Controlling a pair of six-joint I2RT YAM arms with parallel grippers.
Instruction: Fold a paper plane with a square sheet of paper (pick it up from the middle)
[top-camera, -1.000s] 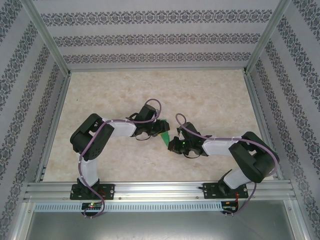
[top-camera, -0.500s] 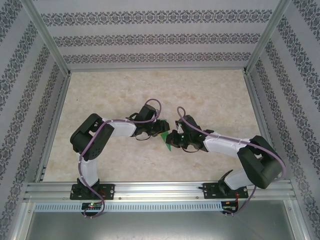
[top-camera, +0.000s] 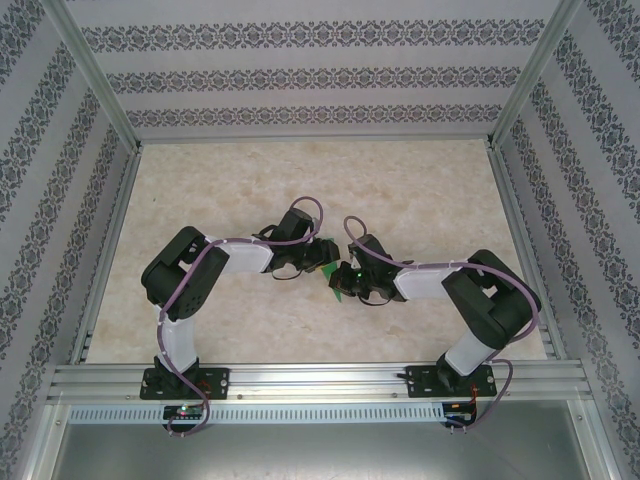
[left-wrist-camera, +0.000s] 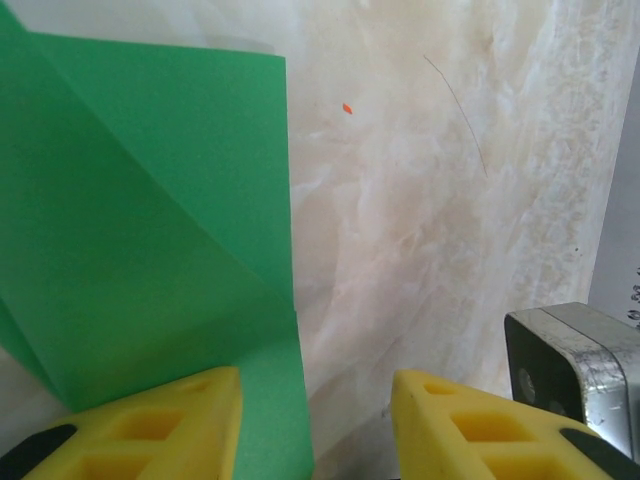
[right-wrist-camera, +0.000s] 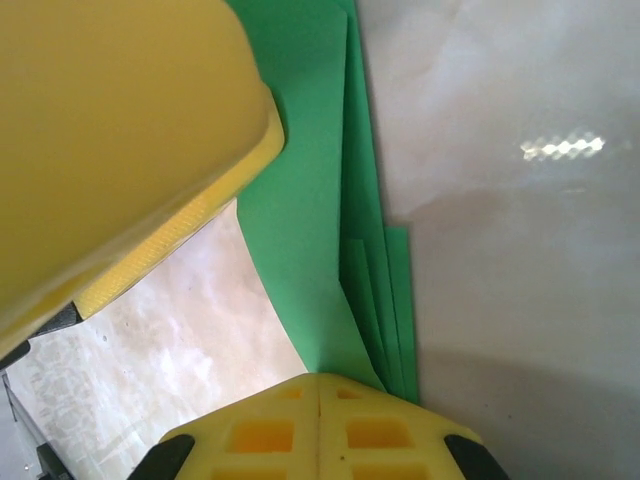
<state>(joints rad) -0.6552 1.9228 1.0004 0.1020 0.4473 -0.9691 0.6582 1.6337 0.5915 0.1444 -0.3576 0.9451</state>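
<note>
The green paper (top-camera: 333, 279), folded into several layers, lies on the table between both grippers. In the left wrist view the paper (left-wrist-camera: 150, 220) shows a diagonal crease and a straight right edge. My left gripper (left-wrist-camera: 315, 425) is open, one yellow finger (left-wrist-camera: 150, 430) resting over the paper and the other over bare table. My right gripper (right-wrist-camera: 320, 420) is shut, its joined tips set against the stacked edges of the paper (right-wrist-camera: 310, 180), where one flap curls up. From above, the left gripper (top-camera: 310, 262) and right gripper (top-camera: 347, 283) nearly touch.
A yellow finger (right-wrist-camera: 120, 130) of the left gripper looms close over the paper in the right wrist view. A grey metal box (left-wrist-camera: 570, 370) sits just right of the left fingers. Marbled table (top-camera: 400, 180), patterned walls, aluminium rail (top-camera: 320, 378) at the near edge.
The right arm has swung left and folded in, shifting its shut gripper slightly along the paper's right edge. The left arm and the paper have stayed put.
</note>
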